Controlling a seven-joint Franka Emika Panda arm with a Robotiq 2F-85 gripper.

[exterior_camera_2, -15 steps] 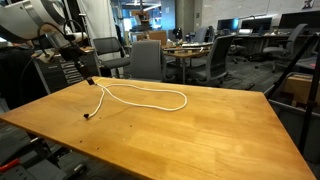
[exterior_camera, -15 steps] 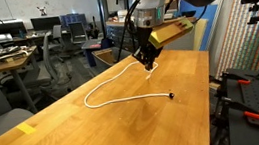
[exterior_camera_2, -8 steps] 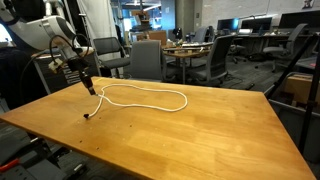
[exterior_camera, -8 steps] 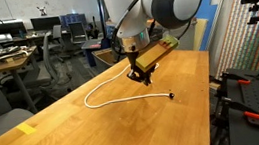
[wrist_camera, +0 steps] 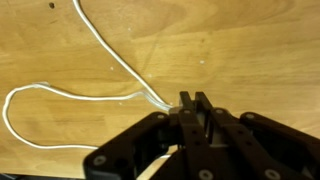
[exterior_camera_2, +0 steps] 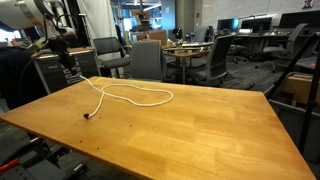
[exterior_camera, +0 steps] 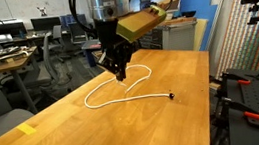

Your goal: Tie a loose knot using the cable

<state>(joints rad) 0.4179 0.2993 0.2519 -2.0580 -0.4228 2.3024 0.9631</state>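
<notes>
In an exterior view: gripper (exterior_camera: 120, 74) raised just over the wooden table (exterior_camera: 68, 141), white cable (exterior_camera: 123, 101) lying in an open loop on the wood, dark plug end (exterior_camera: 171, 96) free near the table edge.

In an exterior view: cable (exterior_camera_2: 170, 97) spread flat, one strand rising toward the gripper (exterior_camera_2: 73, 72).

In the wrist view: fingers (wrist_camera: 187, 108) clenched on the cable (wrist_camera: 110, 50) near one end.

Probably light, limp, slightly slick; best pinched near a plug end and drawn through the loop slowly.

Open office, swivel chairs (exterior_camera_2: 148, 60), desks (exterior_camera_2: 192, 52)
</notes>
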